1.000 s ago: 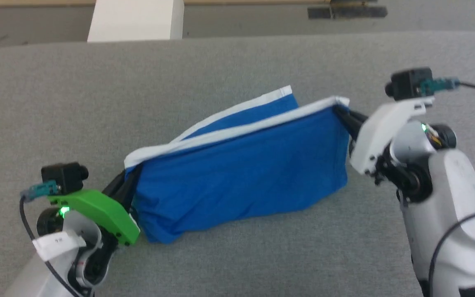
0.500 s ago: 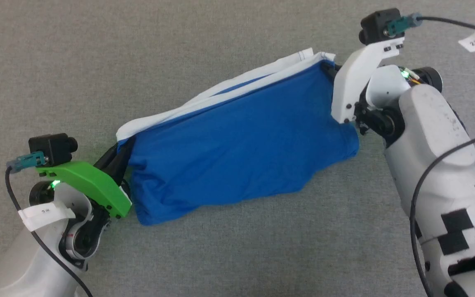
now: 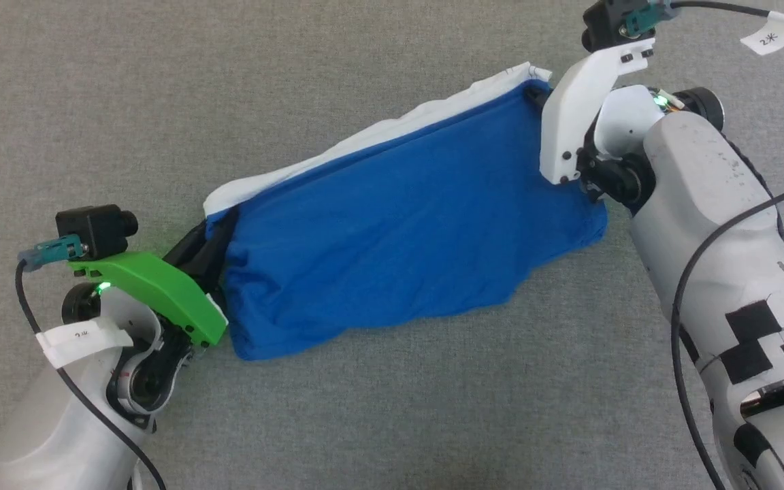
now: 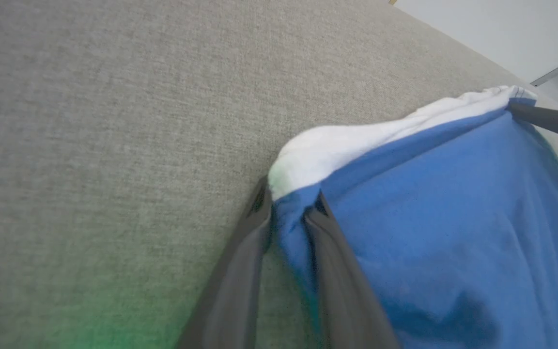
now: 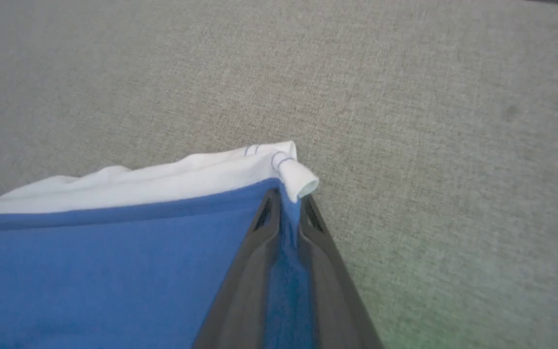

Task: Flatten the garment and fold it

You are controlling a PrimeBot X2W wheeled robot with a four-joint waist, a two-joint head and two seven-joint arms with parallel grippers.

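Your left tool [image 4: 288, 206] is closed on the left corner of the garment [image 3: 399, 231], and your right tool [image 5: 289, 199] grips its right corner, with both arms spread wide apart.

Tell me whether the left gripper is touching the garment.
Touching. The left wrist view shows it plainly: the left gripper has its two dark fingers closed on a blue corner of the garment, fabric pinched between them.

Grey woven surface [image 3: 160, 102] runs edge to edge, and the shorts [image 3: 399, 238] lie slantwise across its middle.
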